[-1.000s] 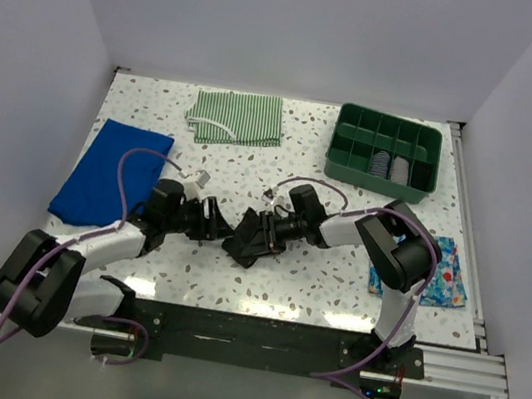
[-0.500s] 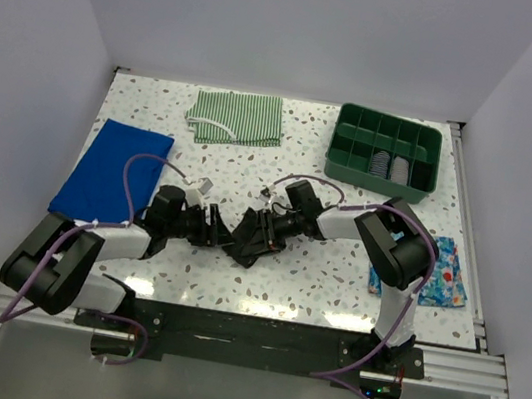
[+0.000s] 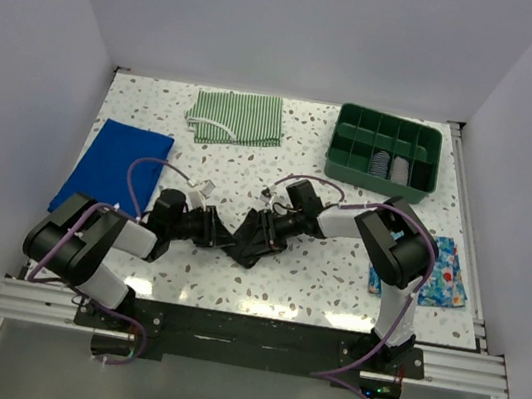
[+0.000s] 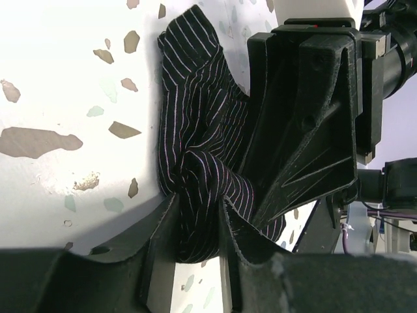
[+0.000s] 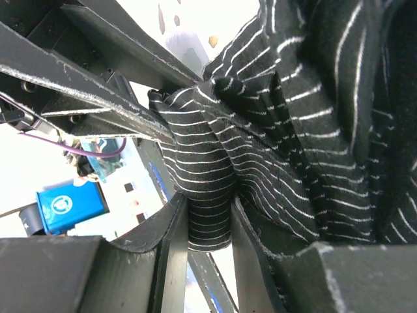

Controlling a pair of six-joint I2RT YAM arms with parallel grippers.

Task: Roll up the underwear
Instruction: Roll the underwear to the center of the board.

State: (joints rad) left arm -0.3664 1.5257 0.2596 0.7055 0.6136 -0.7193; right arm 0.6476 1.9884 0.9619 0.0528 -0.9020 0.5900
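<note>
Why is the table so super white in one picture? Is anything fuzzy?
Left wrist view: bright light washes the table nearly white, but the stripes on the underwear stay sharp. Right wrist view: the background at left is blurry. Top view: even light, soft shadows.

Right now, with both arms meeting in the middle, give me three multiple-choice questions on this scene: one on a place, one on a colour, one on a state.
1. Where does the green tray stand?
A) far right corner
B) near left corner
C) between the arms

2. What colour is the plain cloth on the left?
A) red
B) blue
C) yellow

3. How is the underwear held?
A) lying free
B) draped over the tray
C) pinched by the left gripper and the right gripper

Answers:
1. A, the top view shows it far and right.
2. B, it is solid blue.
3. C, each wrist view shows its fingers closed on the fabric.
</note>
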